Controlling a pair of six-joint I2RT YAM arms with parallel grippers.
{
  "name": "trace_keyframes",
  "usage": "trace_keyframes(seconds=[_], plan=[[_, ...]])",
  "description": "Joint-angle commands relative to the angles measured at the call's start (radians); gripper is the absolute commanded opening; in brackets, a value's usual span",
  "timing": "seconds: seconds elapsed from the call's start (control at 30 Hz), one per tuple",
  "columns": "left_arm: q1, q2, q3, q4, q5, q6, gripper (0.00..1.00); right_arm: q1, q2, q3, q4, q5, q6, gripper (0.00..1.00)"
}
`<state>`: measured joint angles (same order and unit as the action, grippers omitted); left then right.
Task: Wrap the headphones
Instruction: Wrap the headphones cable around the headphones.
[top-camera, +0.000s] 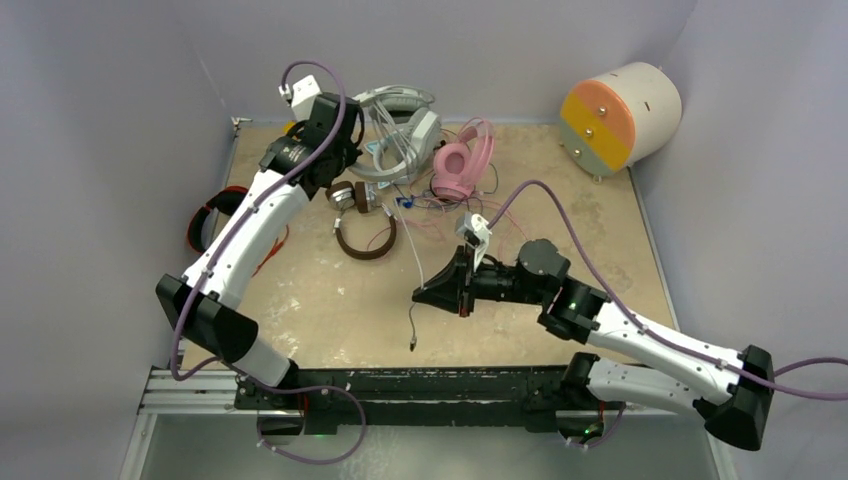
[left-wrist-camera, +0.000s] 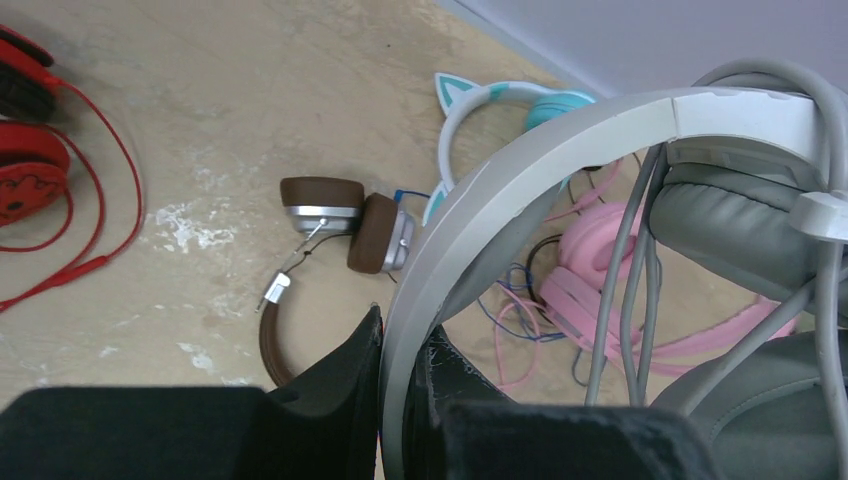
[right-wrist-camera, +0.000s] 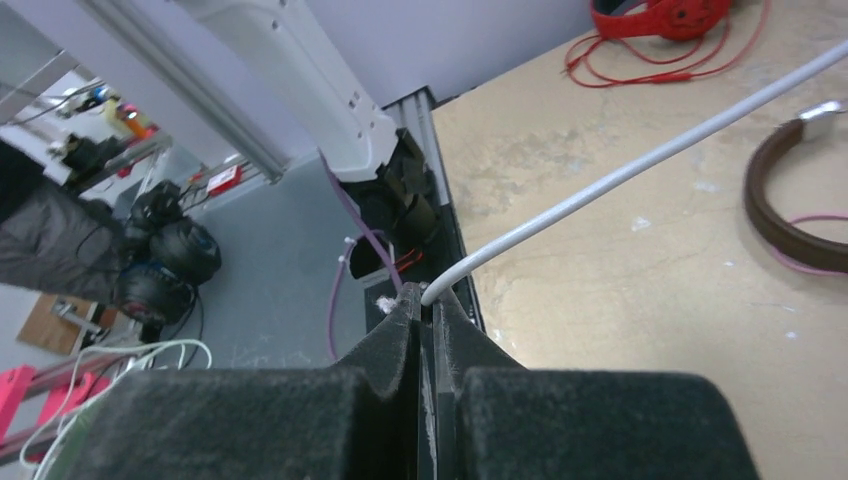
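Left gripper (left-wrist-camera: 400, 350): jaws clamped on the headband of the grey-white headphones (left-wrist-camera: 560, 130), which hang lifted near the back middle of the table (top-camera: 330, 300), above the pile.

Right gripper (right-wrist-camera: 428, 300): jaws pressed together, pinching the white cable (right-wrist-camera: 640, 160) right at the fingertips. In the top view it sits mid-table, low, pointing left. The cable runs from the headset down to the pinch. The free tail with the plug (top-camera: 411, 345) trails toward the near edge.

Below the lifted set: pink headphones (left-wrist-camera: 600, 250), brown headphones (left-wrist-camera: 330, 210) and teal cat-ear headphones (left-wrist-camera: 500, 100), with thin blue and pink cords looped between them. Red headphones (left-wrist-camera: 25, 160) lie well apart at the left edge.

My read: well into the wrap, with the cable stretched out and several turns around the headset already.

Risks as I see them:
- The pinch is at the very tip of the right fingers. A sideways pull while looping could pop the cable out.
- If I swing the cable low over the pile it could snag the loose cords and drag the pink or brown set along.
- Too much tension between the arms could twist the band in the left jaws, or strain the cable where it enters the cup.
- The short loose tail may whip or catch the table edge.
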<state>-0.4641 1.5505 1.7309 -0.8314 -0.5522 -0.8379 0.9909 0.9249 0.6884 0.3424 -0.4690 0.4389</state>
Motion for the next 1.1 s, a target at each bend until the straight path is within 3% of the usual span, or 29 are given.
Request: trace_keyframes(seconds=[0.0,0.1,0.17,0.47,0.67,0.9,1.07], plan=[[0.013,-0.004,-0.006,0.127,-0.101,0.03,0.0,0.009,-0.049,0.163,-0.308,0.134,-0.078,0.0],[0.012,-0.038,-0.09,0.201,-0.072,0.118,0.0,0.009,-0.068,0.253,-0.496,0.334,-0.096,0.0],[0.012,-0.062,-0.155,0.238,-0.064,0.174,0.0,0.009,-0.079,0.284,-0.595,0.385,-0.092,0.0],[-0.012,-0.127,-0.356,0.281,-0.034,0.271,0.0,0.009,-0.104,0.351,-0.704,0.438,-0.131,0.0],[-0.163,-0.149,-0.464,0.34,-0.117,0.448,0.0,0.009,-0.058,0.395,-0.755,0.509,-0.191,0.0],[-0.28,-0.155,-0.543,0.277,-0.202,0.498,0.0,0.007,0.022,0.523,-0.889,0.806,-0.238,0.0],[-0.376,-0.185,-0.601,0.297,-0.213,0.573,0.0,0.006,0.057,0.605,-0.904,0.811,-0.305,0.0]])
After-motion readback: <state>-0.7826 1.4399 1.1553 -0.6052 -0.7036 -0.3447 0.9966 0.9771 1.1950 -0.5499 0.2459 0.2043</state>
